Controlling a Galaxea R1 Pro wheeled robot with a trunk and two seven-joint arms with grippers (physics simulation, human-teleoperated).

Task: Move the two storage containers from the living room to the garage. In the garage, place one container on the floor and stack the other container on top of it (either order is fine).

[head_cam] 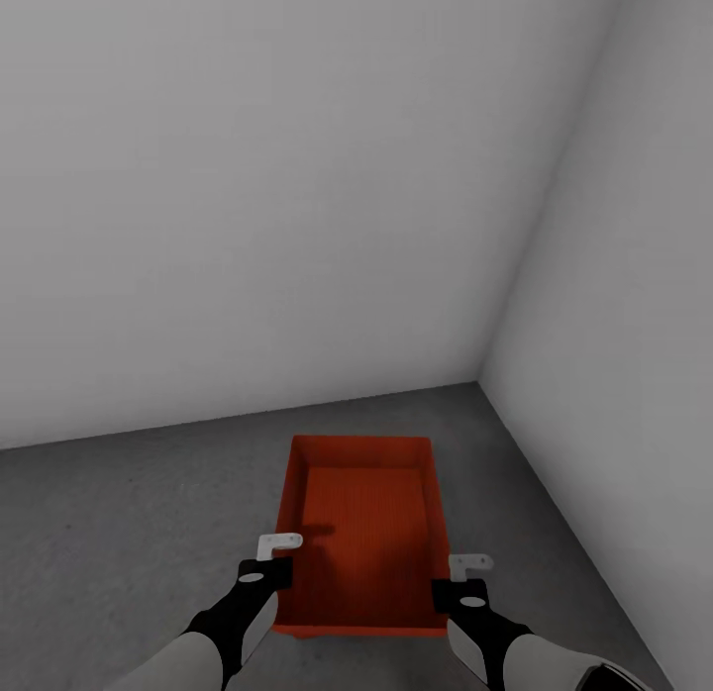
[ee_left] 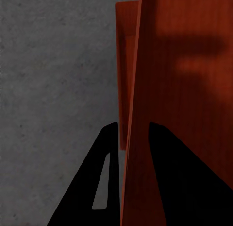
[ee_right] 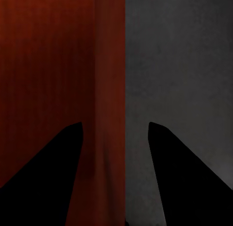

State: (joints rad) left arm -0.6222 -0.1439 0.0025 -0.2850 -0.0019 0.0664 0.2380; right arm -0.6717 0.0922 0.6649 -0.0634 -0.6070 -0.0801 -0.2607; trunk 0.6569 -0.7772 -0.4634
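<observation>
An orange-red storage container [head_cam: 361,533] with a ribbed bottom sits low over the grey concrete floor [head_cam: 119,533] of the garage, close to the corner. My left gripper [head_cam: 269,572] is shut on its left side wall [ee_left: 138,90], one finger on each side. My right gripper [head_cam: 458,592] straddles the right side wall [ee_right: 110,90] and is open, with gaps on both sides of the wall. In the left wrist view a second orange-red edge [ee_left: 124,56] shows just outside the held wall; I cannot tell whether it belongs to the other container.
Plain white walls stand ahead [head_cam: 277,196] and to the right [head_cam: 634,325], meeting in a corner just beyond the container. Bare concrete floor stretches to the left.
</observation>
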